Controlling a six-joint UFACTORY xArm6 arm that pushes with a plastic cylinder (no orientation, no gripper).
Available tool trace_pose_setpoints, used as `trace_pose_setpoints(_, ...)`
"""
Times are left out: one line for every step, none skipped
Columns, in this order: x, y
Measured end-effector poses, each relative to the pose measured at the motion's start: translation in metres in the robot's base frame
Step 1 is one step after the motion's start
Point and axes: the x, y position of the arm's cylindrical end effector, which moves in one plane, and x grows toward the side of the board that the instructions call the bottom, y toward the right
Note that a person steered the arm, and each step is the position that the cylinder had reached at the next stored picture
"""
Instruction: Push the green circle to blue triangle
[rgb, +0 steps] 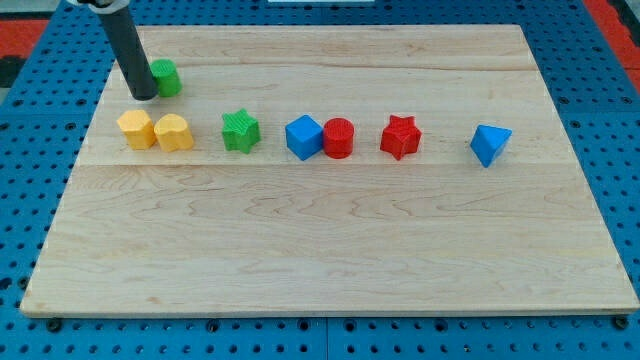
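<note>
Camera view: wooden bench (330, 250) seen from above. Rod tip (143, 97) located near view's top left, touching left side of green circle (166, 77).

No jaws fitted to end effector; plain rod, nothing held.

Row below, left to right:
- two yellow blocks (136, 129) (174, 132), touching
- green star (240, 130)
- blue cube (303, 137), touching red cylinder (339, 138)
- red star (400, 137)
- blue triangle (489, 144), at view's right, well apart from green circle
</note>
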Motion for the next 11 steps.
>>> trace_pose_setpoints(-0.013,-0.038)
trace_pose_setpoints(-0.025,-0.045)
trace_pose_setpoints(-0.03,0.053)
trace_pose_setpoints(-0.03,0.158)
trace_pose_setpoints(-0.063,0.129)
trace_pose_setpoints(-0.073,0.145)
trace_pose_setpoints(-0.034,0.213)
trace_pose_setpoints(-0.033,0.296)
trace_pose_setpoints(0.005,0.318)
trace_pose_setpoints(0.029,0.324)
trace_pose_setpoints(0.03,0.34)
